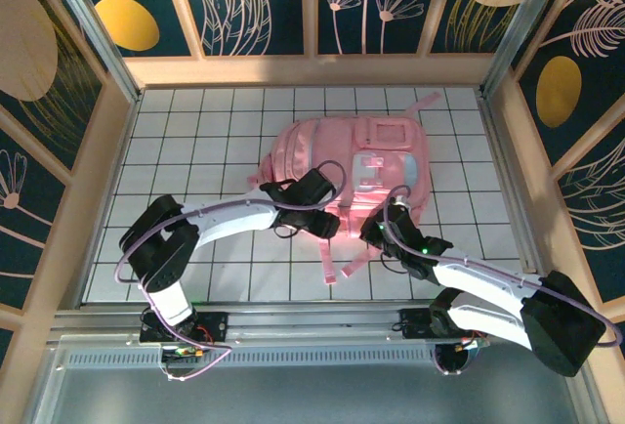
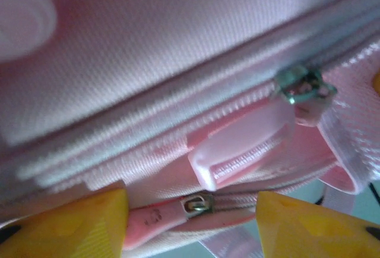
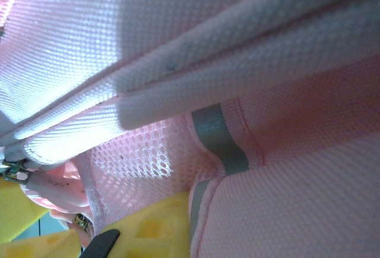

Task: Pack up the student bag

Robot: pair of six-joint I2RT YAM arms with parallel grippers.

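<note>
— Student bag [image 1: 376,155] lies flat on the table [image 1: 195,141], its near edge at both arms. Who's closer to the zip?
— Left gripper [image 2: 190,213]: fingers spread, zip pull [image 2: 151,219] lying crosswise in the gap. Right gripper [image 3: 89,222] is pressed into fabric; can't tell its grip.

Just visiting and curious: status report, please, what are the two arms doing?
Left pincer open, straddling a zipper pull. Right pincer against student bag fabric, grip unclear. Bag flat on table. Loose straps trail toward the arms.
</note>
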